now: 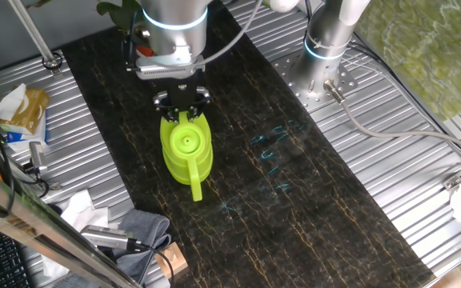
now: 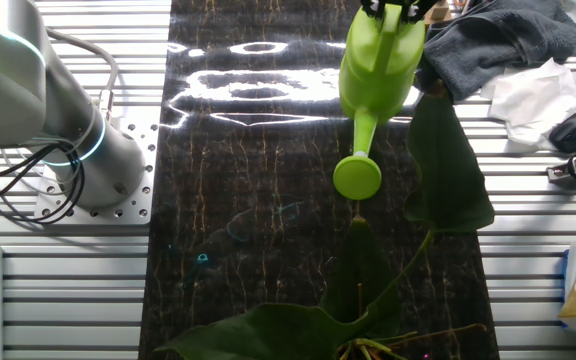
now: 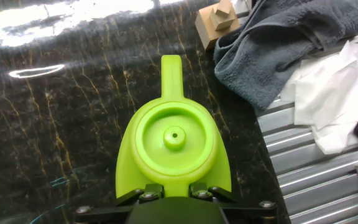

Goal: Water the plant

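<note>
On the dark marble-patterned surface (image 1: 310, 200), seen from the hand view, the black two-finger gripper (image 3: 170, 194) sits at the bottom edge with its jaws closed on the front part of the lime-green plastic watering can (image 3: 173, 152); the can's round lid with a small centre hole faces the camera, and its handle points away from the hand. Just beyond the handle, at the surface's edge, stands a small tan wooden block (image 3: 216, 22), and beside it a crumpled grey cloth (image 3: 284, 46) overlaps the edge, with white crumpled paper (image 3: 328, 102) next to it on the ribbed metal tabletop (image 3: 316, 180). In one fixed view the gripper (image 1: 182, 106) hangs below the silver arm (image 1: 174, 24) and clamps the can (image 1: 186, 156) from above, the can's body looking upright. Behind the arm, near the far end of the dark strip, dark green leaves of the small potted plant (image 1: 120, 12) show, with a bit of its reddish-orange pot (image 1: 142, 34) mostly hidden. In the other fixed view the plant's broad leaves (image 2: 448, 165) fill the foreground, and the spout's round head (image 2: 357, 177) lies close to one leaf; whether they touch I cannot tell. The arm's silver base (image 2: 38, 110) stands well apart at the side.
</note>
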Controlling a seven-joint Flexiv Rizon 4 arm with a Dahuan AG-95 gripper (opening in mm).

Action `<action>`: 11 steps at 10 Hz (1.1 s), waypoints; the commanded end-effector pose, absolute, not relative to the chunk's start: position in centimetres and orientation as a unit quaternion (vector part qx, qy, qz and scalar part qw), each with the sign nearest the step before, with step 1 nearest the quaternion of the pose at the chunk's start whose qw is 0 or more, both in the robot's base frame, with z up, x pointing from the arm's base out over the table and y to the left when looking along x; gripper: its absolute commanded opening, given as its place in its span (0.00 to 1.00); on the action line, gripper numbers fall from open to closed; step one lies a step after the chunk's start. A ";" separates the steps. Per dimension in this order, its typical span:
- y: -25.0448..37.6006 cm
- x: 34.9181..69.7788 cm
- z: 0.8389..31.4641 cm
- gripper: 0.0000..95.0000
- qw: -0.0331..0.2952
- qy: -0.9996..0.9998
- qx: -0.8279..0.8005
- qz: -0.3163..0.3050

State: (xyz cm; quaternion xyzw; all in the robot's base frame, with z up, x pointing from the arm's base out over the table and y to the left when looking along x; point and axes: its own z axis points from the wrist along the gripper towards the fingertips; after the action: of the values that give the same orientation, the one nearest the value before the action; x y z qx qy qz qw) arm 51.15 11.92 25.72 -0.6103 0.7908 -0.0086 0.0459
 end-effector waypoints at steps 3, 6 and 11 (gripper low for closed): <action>11.8 51.5 25.0 0.00 0.033 0.796 -0.604 -0.010; 11.9 51.8 24.1 0.00 0.029 0.797 -0.604 -0.010; 12.1 52.5 22.3 0.00 0.029 0.797 -0.604 -0.009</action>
State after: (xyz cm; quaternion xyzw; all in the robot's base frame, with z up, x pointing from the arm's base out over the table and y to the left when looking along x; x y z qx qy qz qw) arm 52.70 12.15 21.90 -0.6055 0.7953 -0.0087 0.0285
